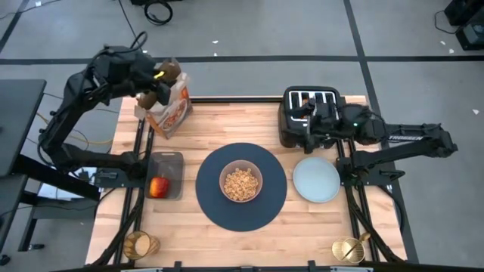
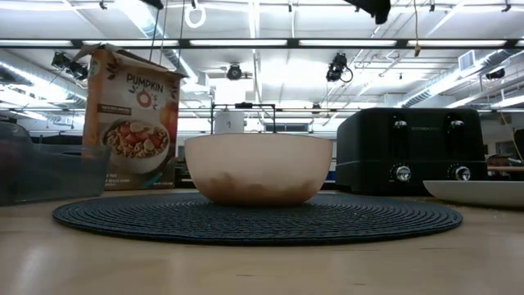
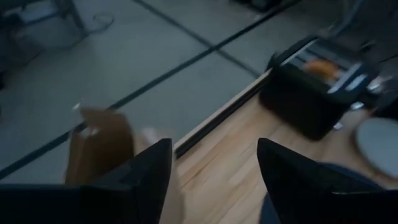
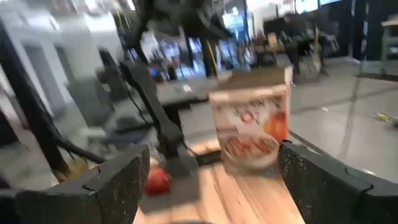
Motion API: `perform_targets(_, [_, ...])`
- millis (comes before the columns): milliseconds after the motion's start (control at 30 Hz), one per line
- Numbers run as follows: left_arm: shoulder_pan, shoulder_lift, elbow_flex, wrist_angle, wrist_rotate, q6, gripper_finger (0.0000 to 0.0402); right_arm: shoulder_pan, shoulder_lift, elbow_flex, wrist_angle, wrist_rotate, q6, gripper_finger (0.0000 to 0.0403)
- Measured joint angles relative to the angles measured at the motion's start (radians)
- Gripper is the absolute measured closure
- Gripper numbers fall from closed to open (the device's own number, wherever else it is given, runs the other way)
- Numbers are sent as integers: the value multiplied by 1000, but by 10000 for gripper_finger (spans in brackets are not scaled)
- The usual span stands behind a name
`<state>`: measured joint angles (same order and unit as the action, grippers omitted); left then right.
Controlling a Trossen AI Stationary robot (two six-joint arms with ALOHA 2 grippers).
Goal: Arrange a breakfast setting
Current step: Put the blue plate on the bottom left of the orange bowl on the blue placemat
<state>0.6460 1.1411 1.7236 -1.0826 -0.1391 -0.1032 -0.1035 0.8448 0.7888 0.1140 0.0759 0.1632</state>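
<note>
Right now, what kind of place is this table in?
Probably a robotics lab or workshop, not a kitchen: ceiling light strips overhead, taped lines on a grey floor, and a wooden table with two arms mounted on it.

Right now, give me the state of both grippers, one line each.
Left gripper: open, holding nothing, above the cereal box at the table's far left corner.
Right gripper: open, holding nothing, over the toaster.

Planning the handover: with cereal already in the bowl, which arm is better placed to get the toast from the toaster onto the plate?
Probably the right. Its gripper hangs open directly over the toaster, and the plate lies just beside it. The left gripper, also open, is at the cereal box on the table's far left corner.
</note>
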Motion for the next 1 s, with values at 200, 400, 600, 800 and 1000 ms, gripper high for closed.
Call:
perform_targets(200, [-98,-44,5,113,11,-48,172,23,115,163,-227,36,-69,50])
perform_targets(400, [-315,-66,6,291,71,-68,190,109,266,377,-580,125,-113,58])
perform_targets(600, [-498,-49,3,384,72,-21,198,199,385,516,-1050,167,113,70])
perform_targets(800, [-584,-26,2,441,51,27,198,356,447,469,-1288,100,391,88])
perform_targets(1000, [-640,3,1,488,51,106,198,498,495,316,-1255,-37,736,95])
